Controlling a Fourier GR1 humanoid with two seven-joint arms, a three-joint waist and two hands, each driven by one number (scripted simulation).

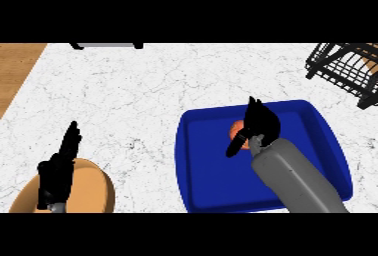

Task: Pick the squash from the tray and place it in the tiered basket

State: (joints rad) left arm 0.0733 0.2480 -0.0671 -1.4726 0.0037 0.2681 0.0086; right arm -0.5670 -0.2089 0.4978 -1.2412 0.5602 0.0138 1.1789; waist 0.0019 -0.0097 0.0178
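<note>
An orange squash (238, 129) lies in the blue tray (214, 175), mostly hidden behind my right hand (260, 122). That hand hovers over the tray's upper middle, fingers straight and pointing away, thumb hanging down beside the squash; it is open. The black wire tiered basket (347, 67) stands at the counter's far right corner, cut off by the view's edge. My left hand (57, 172) rests open at the lower left, fingers up.
A tan round plate (92, 192) lies at the lower left under the left hand. A wooden strip (18, 70) borders the white marble counter on the left. A dark-legged object (107, 45) shows at the top edge.
</note>
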